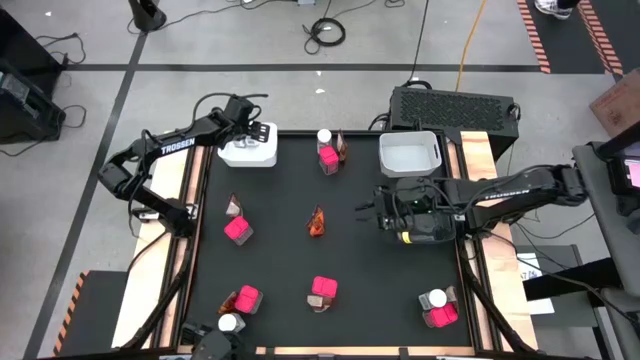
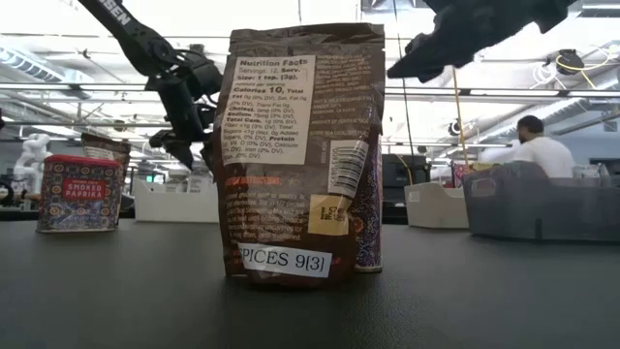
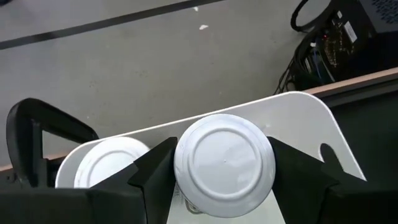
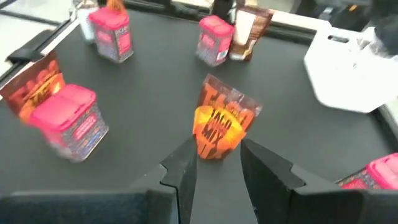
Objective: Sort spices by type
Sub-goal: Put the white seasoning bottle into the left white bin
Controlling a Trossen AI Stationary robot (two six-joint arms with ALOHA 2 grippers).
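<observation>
Closest to the low camera: a brown sachet standing upright on the dark surface, back label facing the lens, blocking most of the middle of that view. A pink box sits further back on the left.

Left pincer is at the far-left corner, over the white bin. Its wrist view shows it clamped on a white-capped jar, cap towards the camera, with a second white cap already in the bin beside it. Judgement: jar drop-off in hand.

Right pincer hangs mid-right of the surface, fingers apart and empty. Key relation: the orange sachet at the surface centre lies straight ahead of it, to its left in the high view, standing upright with its long axis vertical and broad face towards the wrist camera. Right arm is clearly the nearer one (left is busy anyway).

Only the left wrist view shows the jar grasp; the high view just gives layout: pink boxes, jars and sachets scattered in mixed pairs, a second white bin far right. Sorting looks barely begun.
</observation>
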